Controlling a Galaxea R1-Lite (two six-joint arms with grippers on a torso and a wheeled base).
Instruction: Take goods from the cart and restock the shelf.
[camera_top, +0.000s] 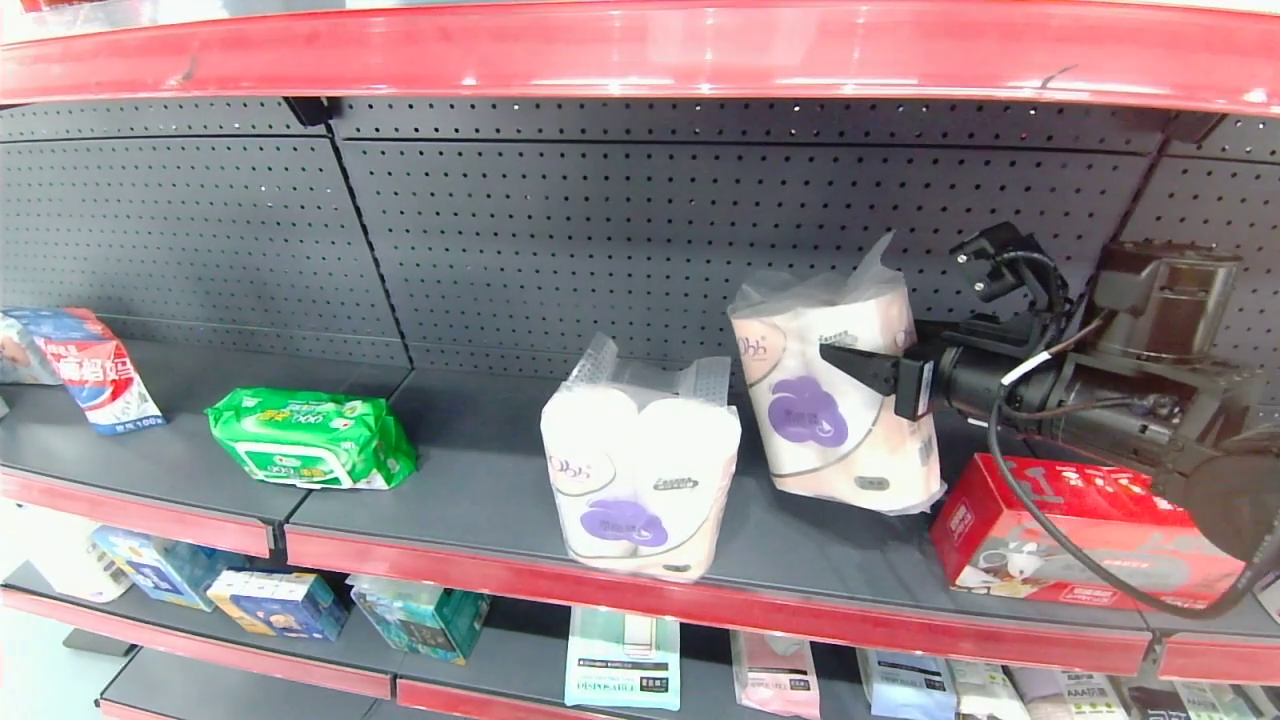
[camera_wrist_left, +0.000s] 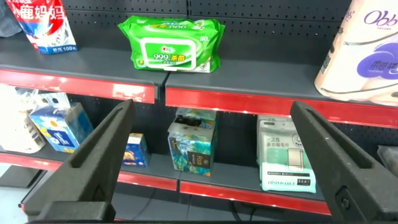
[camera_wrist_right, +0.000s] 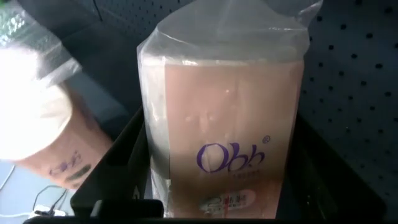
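Right gripper (camera_top: 838, 362), jaws tight on tilted roll pack (camera_top: 800, 425) on shelf (camera_top: 480, 470); left gripper (camera_wrist_left: 211, 107), jaws wide.

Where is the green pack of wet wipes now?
In the head view, the green wet-wipes pack lies left on the grey shelf, between the red-and-blue bag and the nearer toilet-roll pack.

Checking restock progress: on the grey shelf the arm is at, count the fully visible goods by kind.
White plastic-wrapped toilet roll packs: 2
Green soft wipes pack: 1
Red cardboard tissue box: 1
Blue-and-red printed bag: 1
Total: 5
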